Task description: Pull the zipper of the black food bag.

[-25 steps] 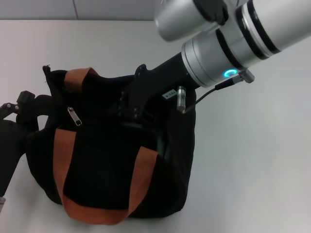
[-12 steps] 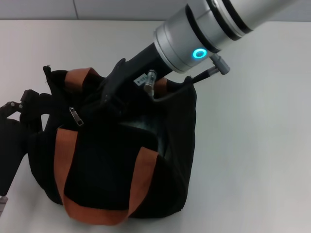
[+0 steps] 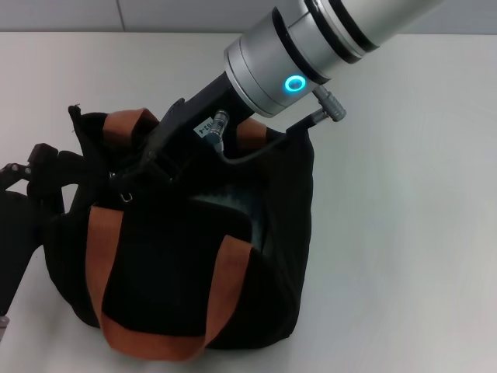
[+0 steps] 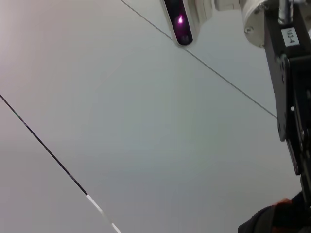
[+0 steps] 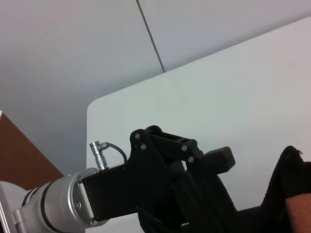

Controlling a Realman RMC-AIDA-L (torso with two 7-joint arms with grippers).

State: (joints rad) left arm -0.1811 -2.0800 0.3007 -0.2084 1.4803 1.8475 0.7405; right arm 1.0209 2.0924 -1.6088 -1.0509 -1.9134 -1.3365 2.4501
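From the head view, the black food bag sits on the white table, rust-orange handles draped over its front. The right gripper reaches down across the bag's open top, its tip right at the zipper on the near-left edge; I cannot tell whether it pinches the pull. The left gripper is at the bag's left side.

In the left wrist view, a black gripper body shows against a pale wall.

In the right wrist view, the left gripper touches the bag; I cannot tell its finger state.
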